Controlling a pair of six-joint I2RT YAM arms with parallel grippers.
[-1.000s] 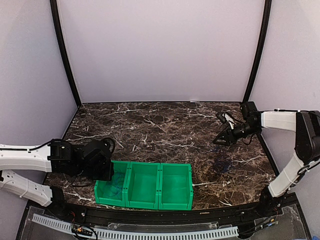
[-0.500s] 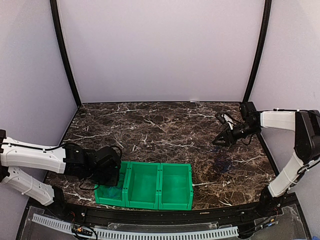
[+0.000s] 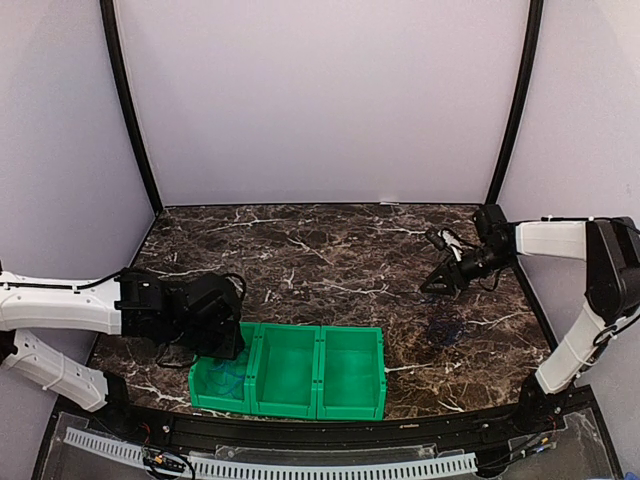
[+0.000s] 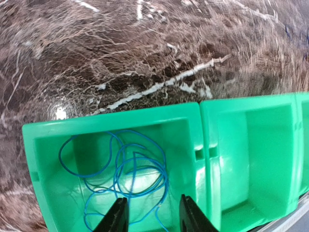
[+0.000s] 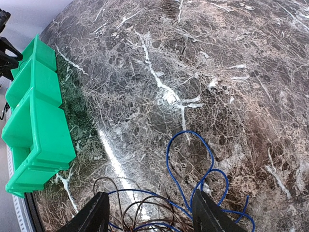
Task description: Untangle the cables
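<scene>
One light-blue cable [image 4: 123, 166] coiled in green bin [image 4: 111, 114] end compartment; blue-and-brown tangle [image 5: 193, 195] on tabletop [image 5: 193, 72]. Left hand [image 4: 149, 215] spread above coil, empty; right hand [image 5: 152, 212] spread over tangle, empty.

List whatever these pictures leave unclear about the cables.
Left wrist: thin light-blue cable in the green plastic bin runs off the bottom edge by the left gripper.
Right wrist: dark-blue and brown cable tangle is cut by the bottom edge.
Top: that tangle is too faint against the marble table to trace.
</scene>
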